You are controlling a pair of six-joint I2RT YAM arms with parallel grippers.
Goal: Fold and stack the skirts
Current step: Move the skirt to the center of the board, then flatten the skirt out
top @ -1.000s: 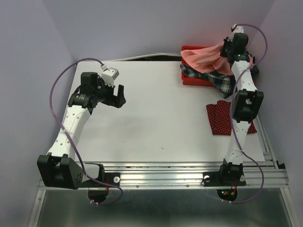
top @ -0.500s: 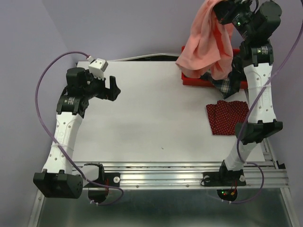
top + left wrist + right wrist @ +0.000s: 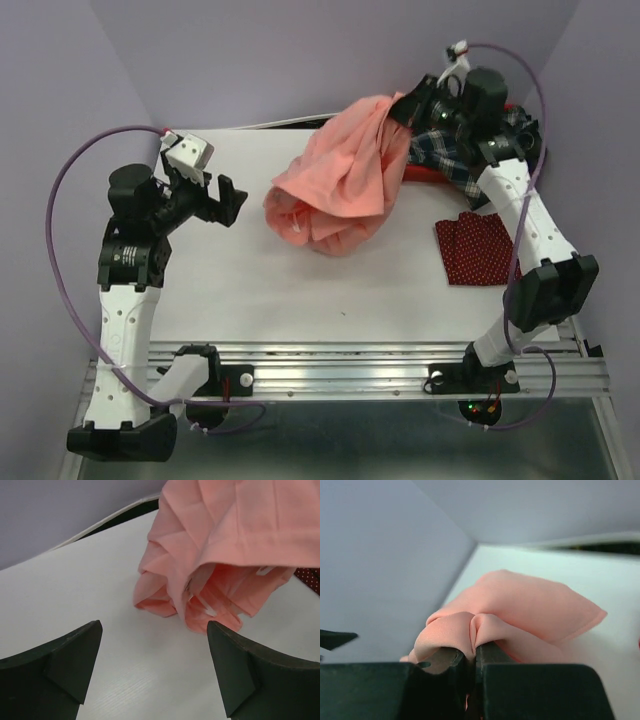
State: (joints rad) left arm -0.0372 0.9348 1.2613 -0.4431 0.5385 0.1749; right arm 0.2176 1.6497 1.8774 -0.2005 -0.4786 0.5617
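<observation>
The salmon-pink skirt point(image 3: 345, 180) hangs bunched from my right gripper point(image 3: 408, 108), its lower folds swinging over the table's middle; it also shows in the left wrist view point(image 3: 220, 555) and the right wrist view point(image 3: 520, 610). The right gripper point(image 3: 474, 655) is shut on a fold of it. My left gripper point(image 3: 232, 196) is open and empty, left of the pink skirt, its fingers point(image 3: 65, 655) wide apart above the table. The dark red dotted skirt point(image 3: 480, 248) lies flat at the right. The navy-and-white plaid skirt point(image 3: 455, 160) drapes over the bin, partly hidden by the right arm.
A red plastic bin point(image 3: 425, 175) stands at the back right under the plaid skirt. The white table point(image 3: 300, 290) ends in a metal rail at the front. Purple walls close in at the back and sides.
My right gripper has swung left and up with the pink skirt from above the bin, bringing its lower folds over the table's middle. The left gripper has risen, drifting slightly left.
</observation>
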